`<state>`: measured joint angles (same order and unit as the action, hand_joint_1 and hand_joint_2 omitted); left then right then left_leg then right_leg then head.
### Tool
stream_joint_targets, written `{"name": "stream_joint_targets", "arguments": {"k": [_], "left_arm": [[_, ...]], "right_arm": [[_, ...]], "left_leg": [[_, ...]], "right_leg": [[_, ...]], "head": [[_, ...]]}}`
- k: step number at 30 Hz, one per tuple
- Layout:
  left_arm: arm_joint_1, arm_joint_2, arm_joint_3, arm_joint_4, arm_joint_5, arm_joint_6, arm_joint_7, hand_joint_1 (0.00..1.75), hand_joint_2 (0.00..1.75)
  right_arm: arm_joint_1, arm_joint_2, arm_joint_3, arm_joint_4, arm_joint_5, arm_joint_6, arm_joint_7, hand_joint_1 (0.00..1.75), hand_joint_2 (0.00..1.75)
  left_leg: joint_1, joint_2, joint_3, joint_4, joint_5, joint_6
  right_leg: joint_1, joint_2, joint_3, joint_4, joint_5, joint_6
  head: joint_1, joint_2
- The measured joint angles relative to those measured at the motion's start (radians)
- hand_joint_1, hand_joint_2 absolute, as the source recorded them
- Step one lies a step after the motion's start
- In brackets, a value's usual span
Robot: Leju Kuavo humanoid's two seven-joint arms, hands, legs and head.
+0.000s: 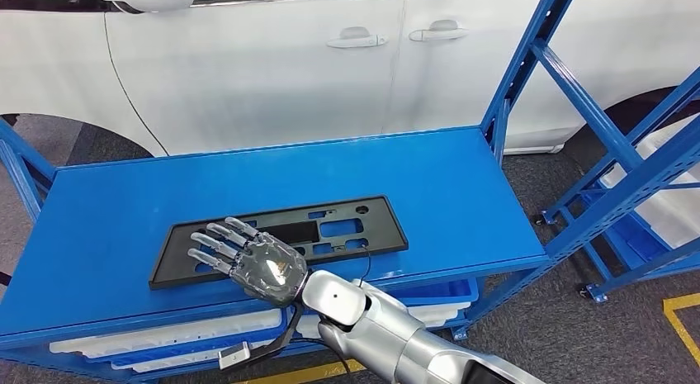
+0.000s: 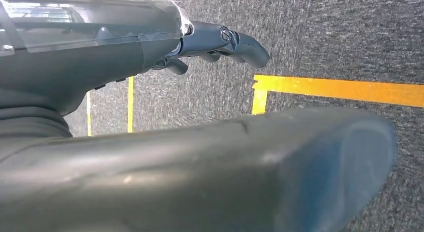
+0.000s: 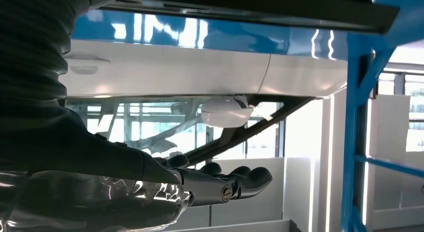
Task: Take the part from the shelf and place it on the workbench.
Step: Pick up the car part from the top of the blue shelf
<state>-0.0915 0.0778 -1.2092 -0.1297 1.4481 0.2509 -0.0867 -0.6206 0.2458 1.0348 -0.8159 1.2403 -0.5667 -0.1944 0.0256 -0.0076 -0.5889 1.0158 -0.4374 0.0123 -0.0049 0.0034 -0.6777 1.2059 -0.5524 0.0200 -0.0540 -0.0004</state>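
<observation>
No legible text or markings.

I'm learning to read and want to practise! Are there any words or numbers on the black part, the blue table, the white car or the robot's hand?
No text to read in these pictures.
Black part: only cut-out holes, no writing.
Blue table: plain blue, no label.
White car: door handles, no badge or number.
Right hand: shiny cover, no letters.
Yellow floor lines: only stripes, not a sign.

Left hand [image 2: 220,42] hangs empty over grey floor [image 2: 325,37], yellow lines [image 2: 340,88].
</observation>
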Motion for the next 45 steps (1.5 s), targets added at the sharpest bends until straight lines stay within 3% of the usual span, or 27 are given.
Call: {"name": "stream_joint_targets", "arguments": {"k": [1,2,3,5,7,10,12,14,16,17,18,19,21,23,26,28,31,32,33,34,37,39,41,43,45], "left_arm": [[0.0,0.0,-0.002,0.0,0.0,-0.001,0.0,0.0,0.0],[0.001,0.0,-0.004,0.0,0.0,-0.001,-0.001,0.0,0.0],[0.001,0.0,-0.005,0.0,0.0,-0.002,-0.001,0.0,0.0],[0.0,0.0,-0.01,0.0,0.0,-0.003,-0.002,0.0,0.0],[0.0,-0.001,-0.014,0.0,0.0,-0.005,-0.003,0.0,0.0],[-0.001,-0.001,-0.019,0.0,0.0,-0.007,-0.003,0.0,0.0],[-0.001,-0.001,-0.022,0.0,0.0,-0.007,-0.003,0.0,0.0],[-0.001,0.001,-0.026,0.0,0.0,-0.007,-0.003,0.0,0.0],[-0.001,0.003,-0.029,0.0,0.0,-0.007,-0.003,0.0,0.0],[0.0,0.004,-0.031,0.0,0.0,-0.007,-0.003,0.0,0.0],[0.0,0.005,-0.032,0.0,0.0,-0.007,-0.003,0.0,0.0],[0.0,0.005,-0.033,0.0,0.0,-0.007,-0.003,0.0,0.0],[-0.002,0.008,-0.036,0.0,0.0,-0.007,-0.003,0.0,0.0],[-0.005,0.01,-0.04,0.0,0.0,-0.007,-0.003,0.0,0.0],[-0.003,0.01,-0.048,0.0,0.0,-0.007,-0.004,0.0,0.0],[-0.003,0.011,-0.054,0.0,0.0,-0.007,-0.004,0.0,0.0],[-0.005,0.012,-0.057,0.0,0.0,-0.008,-0.004,0.0,0.0],[-0.004,0.013,-0.058,0.0,0.0,-0.008,-0.004,0.0,0.0],[-0.004,0.014,-0.06,0.0,0.0,-0.009,-0.005,0.0,0.0],[-0.004,0.014,-0.062,0.0,0.0,-0.01,-0.005,0.0,0.0],[-0.006,0.013,-0.071,0.0,0.0,-0.014,-0.007,0.0,0.0],[-0.007,0.012,-0.076,0.0,0.0,-0.016,-0.008,0.0,0.0],[-0.008,0.012,-0.079,0.0,0.0,-0.016,-0.009,0.0,0.0],[-0.009,0.012,-0.08,0.0,0.0,-0.016,-0.009,0.0,0.0],[-0.009,0.013,-0.081,0.0,0.0,-0.016,-0.009,0.0,0.0]], "right_arm": [[0.0,0.001,0.002,0.018,0.005,-0.006,0.001,0.0,1.75],[0.0,0.002,0.005,0.038,0.012,-0.013,0.005,0.0,1.75],[-0.001,0.004,0.008,0.058,0.02,-0.021,0.013,0.0,1.75],[-0.007,0.012,0.012,0.093,0.037,-0.035,0.03,0.0,1.75],[-0.016,0.021,0.016,0.12,0.045,-0.044,0.038,0.0,1.75],[-0.023,0.029,0.017,0.145,0.049,-0.047,0.04,0.0,1.75],[-0.026,0.035,0.017,0.158,0.054,-0.048,0.048,0.0,1.75],[-0.034,0.045,0.017,0.178,0.064,-0.05,0.064,0.0,1.75],[-0.041,0.054,0.017,0.205,0.076,-0.055,0.081,0.0,1.75],[-0.042,0.057,0.017,0.219,0.081,-0.059,0.088,0.0,1.75],[-0.043,0.061,0.017,0.233,0.084,-0.062,0.093,0.0,1.75],[-0.045,0.065,0.017,0.245,0.086,-0.065,0.097,0.0,1.75],[-0.055,0.076,0.017,0.267,0.088,-0.072,0.106,0.0,1.75],[-0.067,0.086,0.017,0.288,0.093,-0.079,0.123,0.0,1.75],[-0.083,0.094,0.017,0.321,0.117,-0.081,0.166,0.0,1.75],[-0.095,0.098,0.017,0.341,0.134,-0.08,0.189,0.0,1.75],[-0.108,0.1,0.017,0.366,0.153,-0.069,0.211,0.0,1.75],[-0.109,0.1,0.017,0.375,0.162,-0.059,0.222,0.0,1.75],[-0.109,0.1,0.017,0.383,0.172,-0.046,0.235,0.0,1.75],[-0.112,0.101,0.017,0.391,0.183,-0.032,0.25,0.0,1.75],[-0.127,0.103,0.017,0.409,0.208,0.008,0.291,0.0,1.75],[-0.139,0.104,0.017,0.425,0.218,0.035,0.313,0.0,1.75],[-0.15,0.105,0.016,0.439,0.222,0.061,0.326,0.66,1.75],[-0.159,0.106,0.016,0.45,0.226,0.087,0.333,1.48,1.75],[-0.163,0.107,0.015,0.461,0.229,0.113,0.336,1.68,1.75]], "left_leg": [[-0.001,0.0,-0.001,0.0,0.0,0.001],[-0.001,0.0,-0.001,0.0,0.0,0.001],[-0.002,0.0,0.0,0.0,-0.001,0.001],[-0.003,-0.001,0.003,0.0,-0.001,0.0],[-0.005,-0.001,0.003,0.0,-0.002,-0.006],[-0.004,0.0,0.004,-0.006,0.0,-0.024],[-0.003,0.001,0.003,0.001,-0.008,-0.034],[-0.002,0.002,-0.029,0.076,-0.054,-0.042],[-0.002,0.002,-0.094,0.211,-0.116,-0.049],[-0.002,0.002,-0.118,0.26,-0.129,-0.051],[-0.002,0.002,-0.125,0.273,-0.123,-0.053],[-0.002,0.002,-0.111,0.243,-0.098,-0.054],[-0.001,0.003,-0.044,0.11,-0.034,-0.053],[-0.004,0.002,0.001,0.018,-0.007,-0.041],[-0.006,0.0,0.004,0.003,-0.006,-0.018],[-0.004,0.001,0.005,-0.001,-0.001,-0.007],[-0.004,0.002,0.003,-0.002,0.001,0.002],[-0.005,0.002,0.003,-0.002,0.0,0.003],[-0.005,0.002,0.003,-0.002,0.0,0.003],[-0.006,0.001,0.004,-0.002,0.0,0.003],[-0.01,0.0,0.009,-0.003,-0.002,-0.001],[-0.01,0.0,0.01,-0.004,-0.003,-0.009],[-0.01,0.001,0.013,-0.01,-0.002,-0.021],[-0.01,0.002,0.011,0.006,-0.017,-0.029],[-0.008,0.002,-0.029,0.098,-0.071,-0.035]], "right_leg": [[-0.001,0.0,-0.03,0.06,-0.021,0.002],[-0.002,0.0,-0.046,0.091,-0.024,0.002],[-0.002,0.0,-0.044,0.083,-0.008,0.0],[0.001,0.0,0.013,-0.036,0.06,-0.012],[0.008,-0.002,0.071,-0.158,0.104,-0.026],[0.016,-0.002,0.084,-0.196,0.111,-0.035],[0.011,-0.003,0.093,-0.212,0.119,-0.044],[0.005,-0.004,0.101,-0.226,0.126,-0.052],[0.007,-0.005,0.102,-0.226,0.125,-0.057],[0.008,-0.005,0.101,-0.225,0.124,-0.057],[0.008,-0.004,0.101,-0.223,0.123,-0.058],[0.008,-0.004,0.101,-0.22,0.121,-0.056],[0.008,-0.002,0.1,-0.209,0.114,-0.05],[0.012,0.0,0.095,-0.196,0.107,-0.041],[0.014,0.001,0.091,-0.191,0.105,-0.028],[0.011,0.0,0.077,-0.161,0.083,-0.017],[0.005,0.0,-0.009,0.019,-0.006,-0.002],[0.003,0.0,-0.038,0.076,-0.023,0.0],[0.002,0.0,-0.051,0.099,-0.021,-0.001],[0.002,0.0,-0.044,0.08,0.0,-0.004],[0.01,-0.001,0.05,-0.119,0.098,-0.026],[0.016,-0.003,0.083,-0.191,0.115,-0.038],[0.017,-0.003,0.087,-0.201,0.116,-0.043],[0.012,-0.004,0.099,-0.221,0.125,-0.049],[0.008,-0.006,0.107,-0.235,0.132,-0.054]], "head": [[0.0,0.0],[0.0,0.0],[0.0,0.0],[0.0,0.0],[0.0,0.0],[0.0,0.0],[0.0,0.0],[0.0,0.0],[0.0,0.0],[0.0,0.0],[0.0,0.0],[0.0,0.0],[0.0,0.0],[0.0,0.0],[0.0,0.0],[0.0,0.0],[0.0,0.0],[0.0,0.0],[0.0,0.0],[0.0,0.0],[0.0,0.0],[0.0,0.0],[0.0,0.0],[0.0,0.0],[0.0,0.0]]}}
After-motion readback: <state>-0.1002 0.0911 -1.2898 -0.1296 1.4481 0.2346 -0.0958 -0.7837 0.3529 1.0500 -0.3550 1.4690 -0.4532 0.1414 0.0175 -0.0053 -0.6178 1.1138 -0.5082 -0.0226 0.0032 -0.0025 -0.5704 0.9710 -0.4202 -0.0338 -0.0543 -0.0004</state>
